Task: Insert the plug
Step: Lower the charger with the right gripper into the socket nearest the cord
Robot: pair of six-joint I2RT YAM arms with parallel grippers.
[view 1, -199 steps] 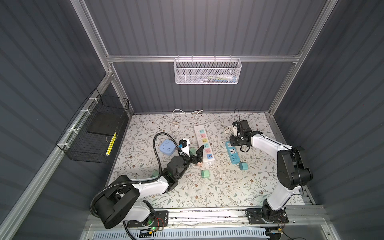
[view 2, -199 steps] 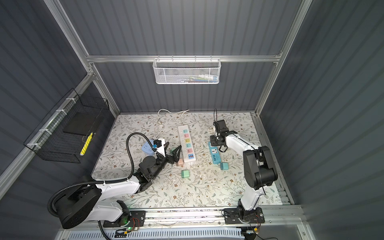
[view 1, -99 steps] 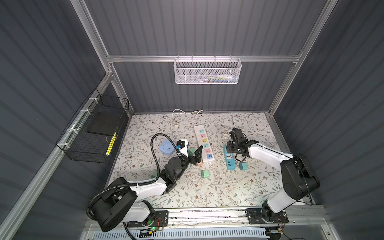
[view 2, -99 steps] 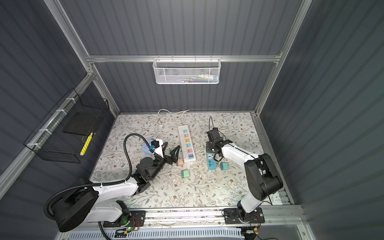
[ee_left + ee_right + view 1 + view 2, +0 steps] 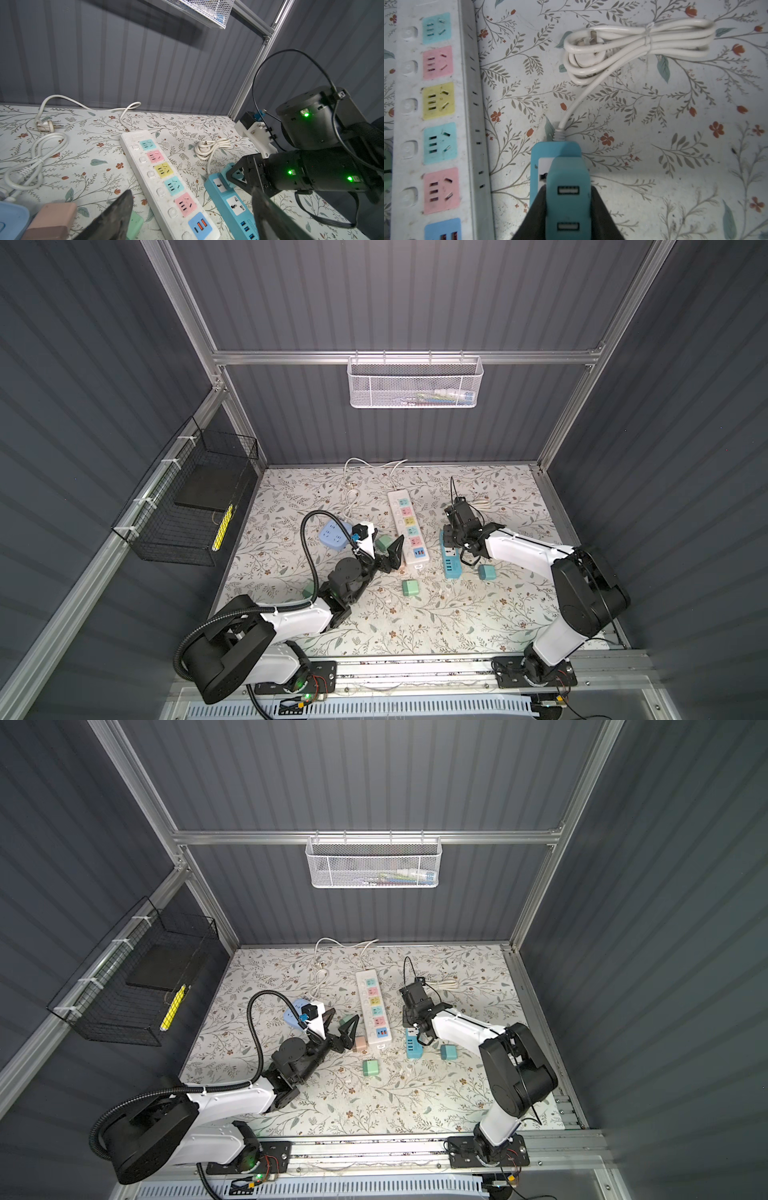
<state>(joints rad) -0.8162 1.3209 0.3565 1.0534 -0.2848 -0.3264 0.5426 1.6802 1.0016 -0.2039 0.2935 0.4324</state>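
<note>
My right gripper (image 5: pixel 568 194) is clenched on the teal plug (image 5: pixel 566 172), holding it on the cord-end socket of the blue strip (image 5: pixel 451 564), which lies just beside the white power strip (image 5: pixel 409 531); whether the pins are fully in I cannot tell; my left gripper (image 5: pixel 340 1026) hangs released and empty at the white strip's other side, near its USB end.

Even overhead light, soft shadows; wrist views wide-angle, near edges blurred.
</note>
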